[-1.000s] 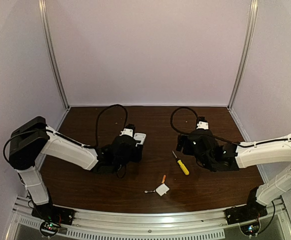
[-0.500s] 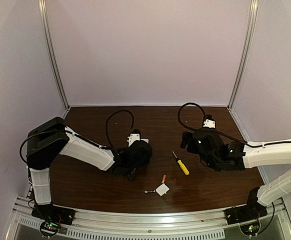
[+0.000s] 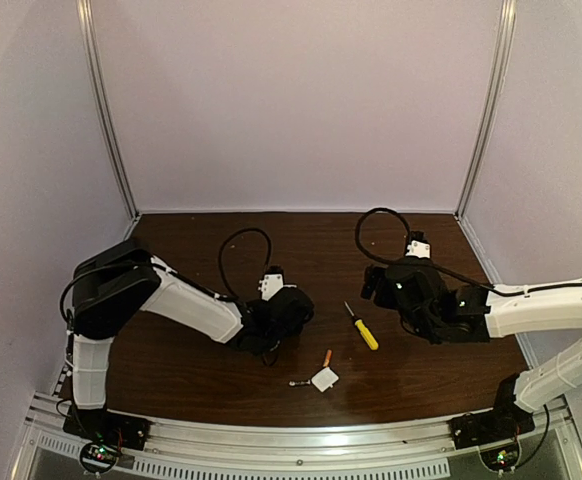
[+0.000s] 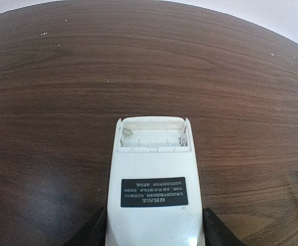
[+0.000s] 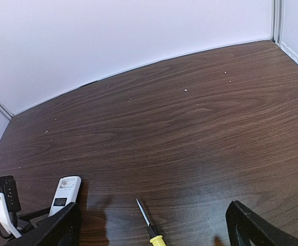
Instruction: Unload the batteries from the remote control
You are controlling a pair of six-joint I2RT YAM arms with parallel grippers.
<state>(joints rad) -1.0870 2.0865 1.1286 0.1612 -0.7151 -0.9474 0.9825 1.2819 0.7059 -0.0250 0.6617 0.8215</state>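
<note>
Top external: dark wooden table (image 3: 171, 375), lilac walls (image 3: 301, 100).

Hidden and cut-off parts

From above, the left gripper (image 3: 291, 310) covers the remote control (image 4: 155, 169); in the left wrist view its near end is cut off at 6 o'clock and its underside is unseen. The screwdriver (image 5: 148, 225) loses its handle at the bottom edge of the right wrist view. The grey speck (image 3: 299, 383) at 9 o'clock of the white cover (image 3: 324, 379) is too small to name.
</note>
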